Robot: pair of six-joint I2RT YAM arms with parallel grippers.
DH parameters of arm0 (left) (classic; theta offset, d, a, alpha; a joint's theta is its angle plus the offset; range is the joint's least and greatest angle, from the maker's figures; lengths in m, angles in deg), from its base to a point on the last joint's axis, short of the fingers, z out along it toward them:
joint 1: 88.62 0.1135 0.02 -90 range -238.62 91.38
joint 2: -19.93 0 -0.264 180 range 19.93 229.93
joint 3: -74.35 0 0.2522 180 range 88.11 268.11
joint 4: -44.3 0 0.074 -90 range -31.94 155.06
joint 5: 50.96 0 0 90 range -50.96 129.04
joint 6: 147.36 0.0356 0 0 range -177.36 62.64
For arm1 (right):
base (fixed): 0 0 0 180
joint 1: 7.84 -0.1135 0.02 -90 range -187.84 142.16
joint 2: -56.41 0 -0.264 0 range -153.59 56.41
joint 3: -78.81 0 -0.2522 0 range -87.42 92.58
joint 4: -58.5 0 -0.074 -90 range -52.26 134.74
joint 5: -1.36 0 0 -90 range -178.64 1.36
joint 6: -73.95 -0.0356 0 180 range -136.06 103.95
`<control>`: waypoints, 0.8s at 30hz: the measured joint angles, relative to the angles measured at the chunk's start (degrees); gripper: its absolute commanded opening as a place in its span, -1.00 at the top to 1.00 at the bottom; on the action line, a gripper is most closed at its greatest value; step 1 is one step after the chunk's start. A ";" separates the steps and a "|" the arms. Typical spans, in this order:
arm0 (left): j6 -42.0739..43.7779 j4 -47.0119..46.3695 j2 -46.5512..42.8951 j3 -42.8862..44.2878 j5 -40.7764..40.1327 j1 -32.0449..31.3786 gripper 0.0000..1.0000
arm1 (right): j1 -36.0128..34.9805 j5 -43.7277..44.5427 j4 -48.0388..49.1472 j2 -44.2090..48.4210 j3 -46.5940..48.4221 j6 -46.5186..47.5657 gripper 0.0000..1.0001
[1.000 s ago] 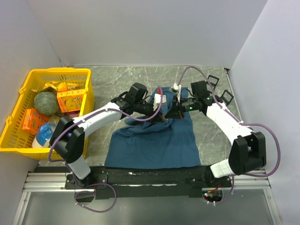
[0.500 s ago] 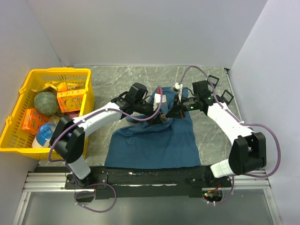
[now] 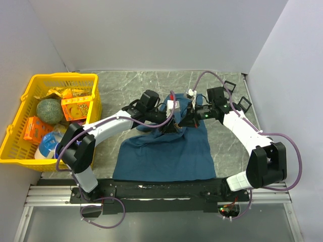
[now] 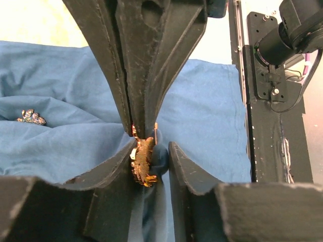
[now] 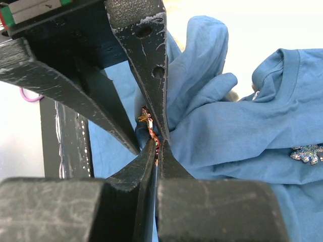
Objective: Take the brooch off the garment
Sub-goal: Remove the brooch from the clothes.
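Observation:
The garment [image 3: 166, 151], a teal-blue T-shirt, lies spread in the middle of the table, its upper part bunched and lifted between both grippers. The brooch [image 4: 143, 157], a small gold striped piece, hangs on a raised fold of the garment [image 4: 212, 116]. My right gripper [image 5: 158, 143] is shut on the brooch's [image 5: 149, 126] upper edge. My left gripper [image 4: 152, 148] faces it, jaws apart around the brooch and the fold. The brooch rests against the left finger, and a thin gap shows at the other finger. From above, the left gripper [image 3: 171, 126] and right gripper [image 3: 182, 122] meet tip to tip.
A second small sparkling ornament [image 4: 31, 117] sits on the shirt near the collar [image 5: 307, 153]. A yellow basket [image 3: 30, 85] with a melon and boxes stands at the left. Two black clips [image 3: 229, 84] lie at the back right, near the wall.
The left jaws widened and then narrowed again around the brooch. Both arms stayed nearly in place, and the right gripper kept its grip.

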 measured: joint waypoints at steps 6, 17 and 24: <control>-0.90 -0.44 0.39 -0.02 0.04 0.07 0.41 | 0.07 -0.28 0.04 0.00 -0.28 0.04 1.00; -2.84 -0.72 0.68 -0.02 0.61 0.31 0.65 | 0.07 -0.66 0.15 0.02 -0.44 0.48 1.00; -3.52 -1.25 0.98 -0.02 0.61 0.35 0.77 | 0.13 -0.52 0.20 0.02 -0.50 0.94 1.00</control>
